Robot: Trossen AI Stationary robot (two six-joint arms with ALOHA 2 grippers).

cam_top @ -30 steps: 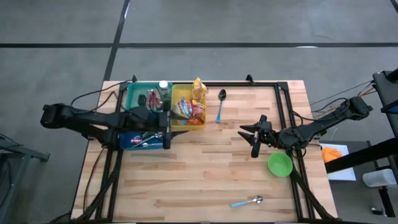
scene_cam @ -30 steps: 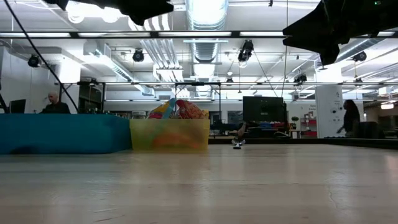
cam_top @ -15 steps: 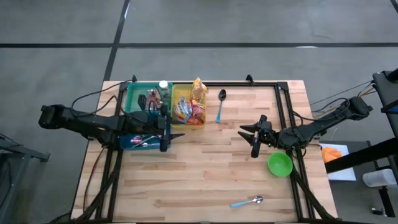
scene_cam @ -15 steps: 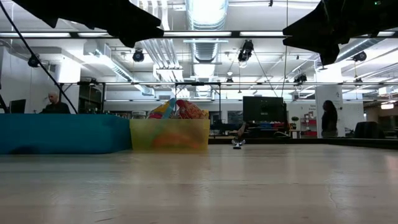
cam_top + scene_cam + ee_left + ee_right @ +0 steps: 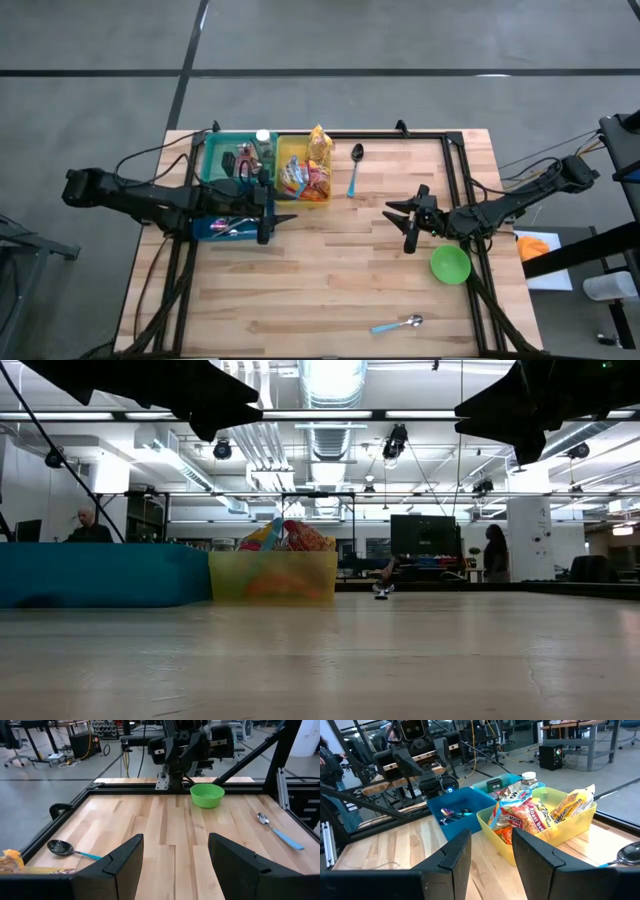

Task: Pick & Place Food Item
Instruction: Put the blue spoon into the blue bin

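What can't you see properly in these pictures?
- Green bowl: the low view does not show it at all.
- Snack packets in the yellow bin: only the top ones show; the pile and the bin wall hide the rest.
- Blue bin: in the high view the left arm covers much of it.
- Jar with a white lid: too small in the high view to read.

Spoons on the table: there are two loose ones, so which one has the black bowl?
The spoon beside the yellow bin, at the table's far edge: black bowl, blue handle. The other spoon, near the front edge below the green bowl, has a shiny metal bowl.
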